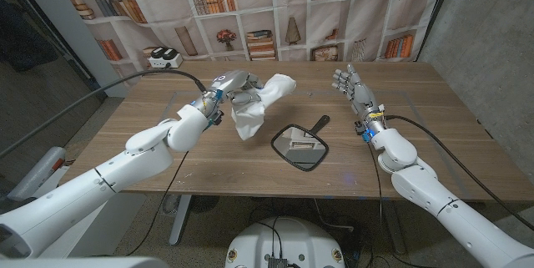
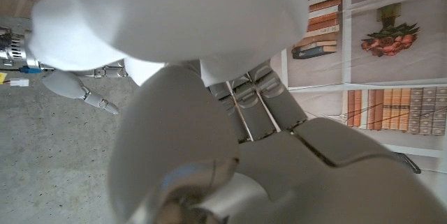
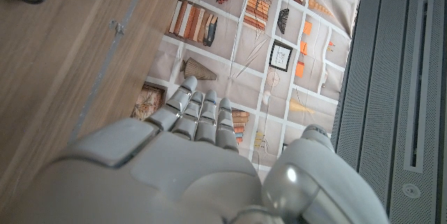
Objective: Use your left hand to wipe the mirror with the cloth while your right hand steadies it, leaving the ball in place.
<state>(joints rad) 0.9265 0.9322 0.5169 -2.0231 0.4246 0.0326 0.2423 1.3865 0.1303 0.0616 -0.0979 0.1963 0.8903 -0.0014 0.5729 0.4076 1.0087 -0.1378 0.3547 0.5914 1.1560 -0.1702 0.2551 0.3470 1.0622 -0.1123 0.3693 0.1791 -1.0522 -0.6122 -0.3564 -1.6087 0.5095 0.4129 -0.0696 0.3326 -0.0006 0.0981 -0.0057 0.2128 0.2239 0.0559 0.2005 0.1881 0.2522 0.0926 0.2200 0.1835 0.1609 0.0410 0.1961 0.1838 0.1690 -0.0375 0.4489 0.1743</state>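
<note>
Bench (image 1: 434, 134) of brown wood planks | bookshelf-print backdrop (image 1: 275, 9) at 12 o'clock | my left hand (image 1: 236, 88) holds white cloth (image 1: 254, 105) raised at 10 | mirror (image 1: 300, 145) lies centre, handle toward 1 | my right hand (image 1: 355, 88) spread wide, holding nothing, at 2

Your left hand (image 1: 236, 87) is raised, fingers (image 1: 249, 95) gripping; your right hand (image 1: 354, 88) is lifted, empty, fingers (image 1: 341, 78) spread apart.

A printed bookshelf backdrop (image 1: 250, 9) hangs behind the wooden table (image 1: 434, 134).
</note>
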